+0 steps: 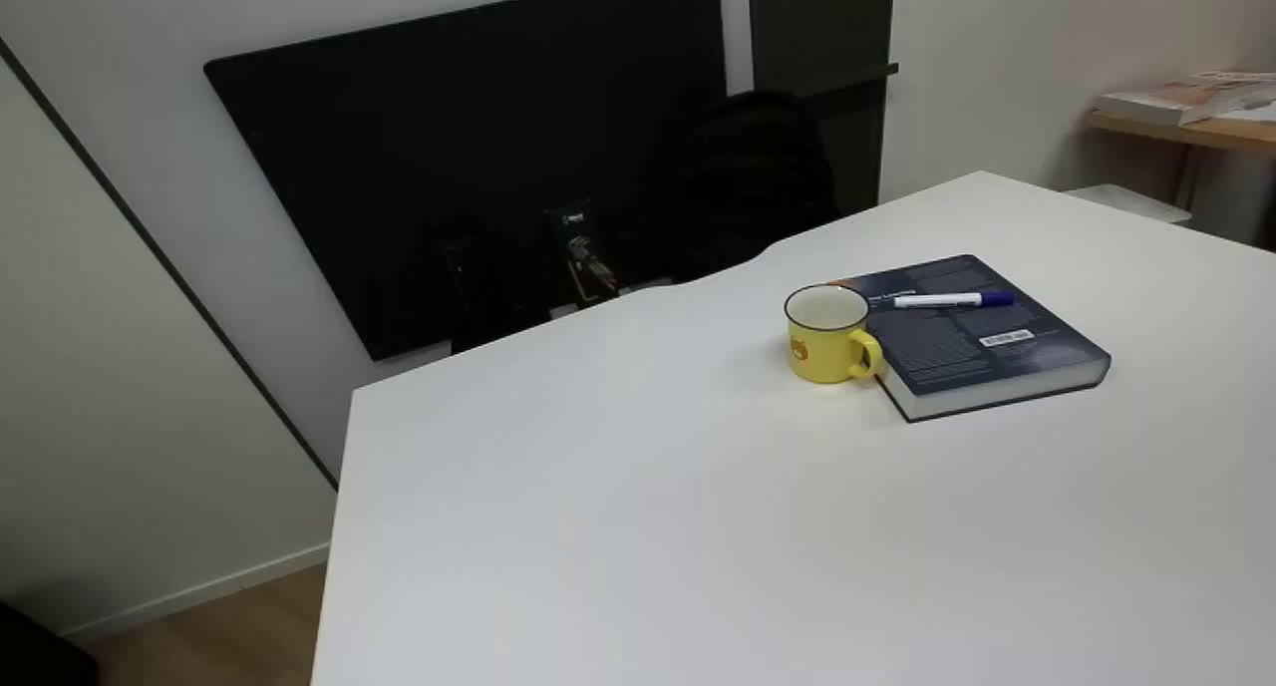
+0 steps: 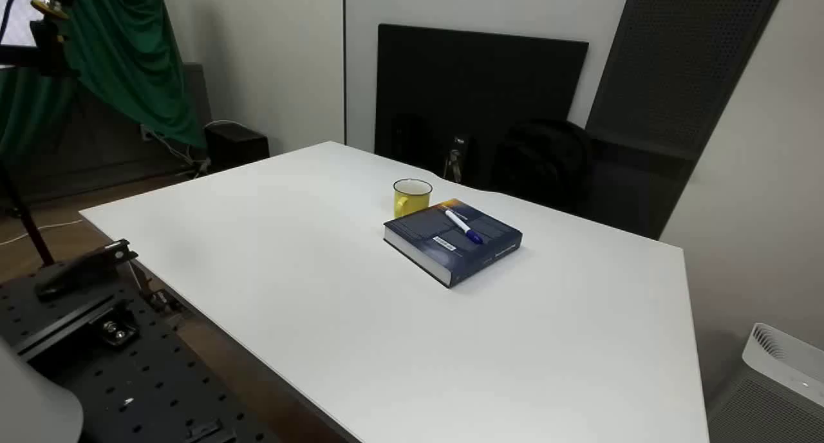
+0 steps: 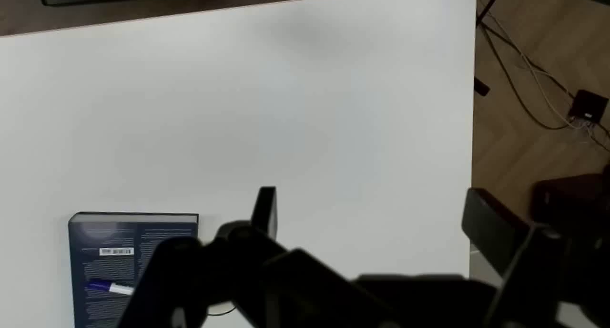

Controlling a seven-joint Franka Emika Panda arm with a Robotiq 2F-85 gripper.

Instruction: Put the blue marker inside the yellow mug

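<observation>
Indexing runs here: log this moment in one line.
hand: open, empty | blue marker: lying on book | yellow mug: upright beside book | placement: not done

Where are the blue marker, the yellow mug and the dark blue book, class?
Blue marker [image 1: 949, 300]: in an exterior view, on its white barrel.
Yellow mug [image 1: 825, 355]: in an exterior view, on its outer wall.
Dark blue book [image 3: 119, 267]: in the wrist view, on its cover.
</observation>
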